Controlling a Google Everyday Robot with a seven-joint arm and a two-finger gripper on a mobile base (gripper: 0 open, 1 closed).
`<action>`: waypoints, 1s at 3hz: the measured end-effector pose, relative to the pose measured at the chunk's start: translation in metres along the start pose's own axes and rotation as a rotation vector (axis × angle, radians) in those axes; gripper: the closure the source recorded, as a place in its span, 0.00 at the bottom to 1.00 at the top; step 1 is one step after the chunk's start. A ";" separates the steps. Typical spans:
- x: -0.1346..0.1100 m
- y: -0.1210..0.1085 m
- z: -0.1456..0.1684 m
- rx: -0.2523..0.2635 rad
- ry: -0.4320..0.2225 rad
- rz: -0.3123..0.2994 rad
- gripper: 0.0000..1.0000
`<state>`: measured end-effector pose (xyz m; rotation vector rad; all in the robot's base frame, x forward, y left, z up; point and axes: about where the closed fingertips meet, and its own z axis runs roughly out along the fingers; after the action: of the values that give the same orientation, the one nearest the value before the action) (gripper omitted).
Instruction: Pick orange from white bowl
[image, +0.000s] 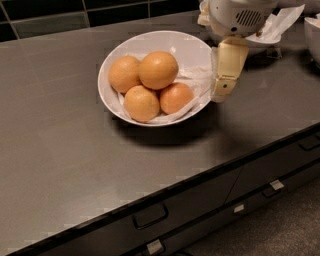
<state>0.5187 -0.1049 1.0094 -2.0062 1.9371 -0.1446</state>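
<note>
**Orange unpicked in bowl; pincer outside the rim.**

I find the orange (158, 70) sitting highest among four in the white bowl (185, 47), which stands on the counter (60, 150) toward its back edge, with crumpled paper (197, 75) under the fruit. The pincer (226, 70) hangs just beside the bowl's rim, on the side toward the counter's back right corner, outside the bowl and apart from the orange. It is released, not clenched. In my judgement no part of the pick is done: crossing the rim, gripping the orange and lifting all remain.
</note>
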 end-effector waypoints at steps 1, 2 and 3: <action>-0.009 -0.025 0.004 0.011 -0.012 -0.027 0.00; -0.020 -0.049 0.018 0.008 -0.036 -0.049 0.00; -0.051 -0.075 0.049 0.001 -0.077 -0.100 0.00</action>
<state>0.6018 -0.0456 0.9962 -2.0771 1.7907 -0.0910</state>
